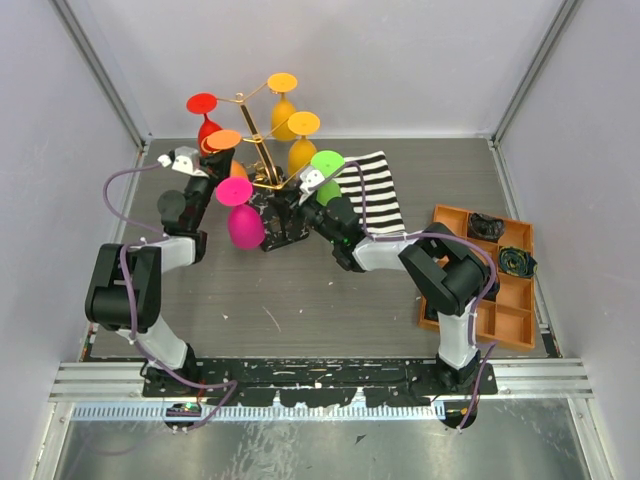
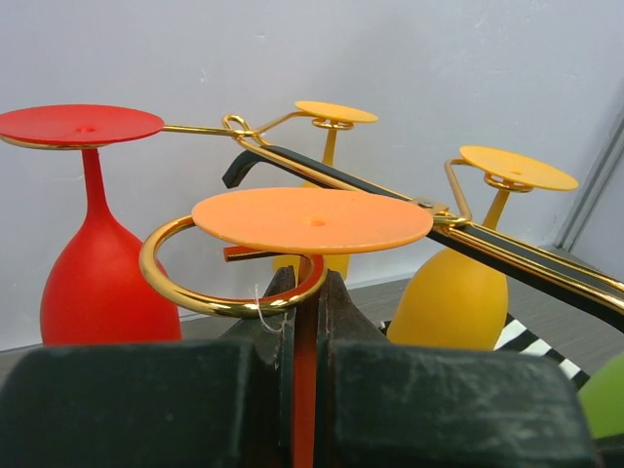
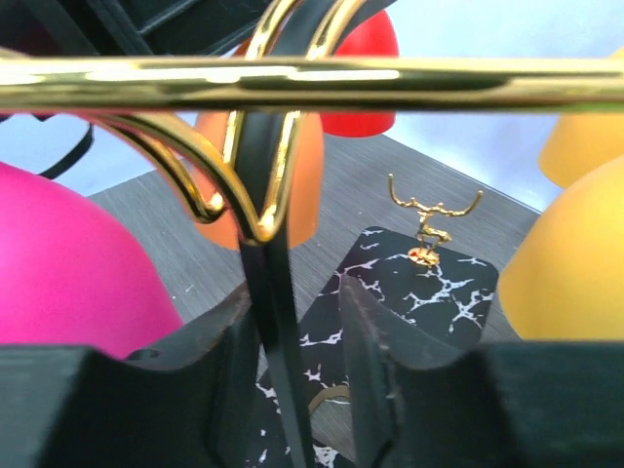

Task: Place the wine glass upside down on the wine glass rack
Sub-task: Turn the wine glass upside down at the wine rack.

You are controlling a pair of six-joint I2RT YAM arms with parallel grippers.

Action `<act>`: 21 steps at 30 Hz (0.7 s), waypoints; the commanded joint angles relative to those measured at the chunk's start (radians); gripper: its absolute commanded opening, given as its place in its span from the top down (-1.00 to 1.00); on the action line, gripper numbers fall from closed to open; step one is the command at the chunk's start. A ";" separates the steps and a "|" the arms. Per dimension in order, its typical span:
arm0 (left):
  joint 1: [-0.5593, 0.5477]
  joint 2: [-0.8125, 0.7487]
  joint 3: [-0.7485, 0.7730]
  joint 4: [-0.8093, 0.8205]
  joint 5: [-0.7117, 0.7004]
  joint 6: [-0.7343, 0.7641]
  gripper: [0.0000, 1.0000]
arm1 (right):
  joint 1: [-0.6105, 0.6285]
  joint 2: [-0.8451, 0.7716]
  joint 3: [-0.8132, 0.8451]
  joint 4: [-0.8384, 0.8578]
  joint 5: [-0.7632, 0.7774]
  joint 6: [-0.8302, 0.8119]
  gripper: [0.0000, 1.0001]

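The wine glass rack (image 1: 262,150) is a gold wire stand on a black marbled base (image 3: 429,283). Red (image 2: 93,283), yellow (image 2: 453,297), pink (image 3: 68,273) and green (image 1: 325,175) glasses hang upside down from its arms. My left gripper (image 2: 305,283) is shut on the stem of an upside-down orange wine glass (image 2: 312,219). That glass's foot sits just above a gold ring arm (image 2: 195,292). My right gripper (image 3: 299,292) straddles the rack's black post (image 3: 278,322). The post lies against one finger, and a gap shows to the other.
A black-and-white striped cloth (image 1: 378,190) lies behind the right arm. An orange compartment tray (image 1: 470,290) with black parts sits at the right. Grey walls close in the back and both sides.
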 commanded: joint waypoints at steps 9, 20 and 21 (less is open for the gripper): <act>-0.005 0.069 0.067 0.086 -0.150 0.063 1.00 | -0.009 0.027 0.052 0.135 0.040 -0.032 0.68; -0.021 0.068 0.052 0.086 -0.278 0.147 1.00 | -0.010 0.016 0.037 0.164 0.062 -0.036 0.83; -0.021 0.064 0.049 0.086 -0.295 0.151 1.00 | -0.008 0.016 0.038 0.163 0.062 -0.036 0.84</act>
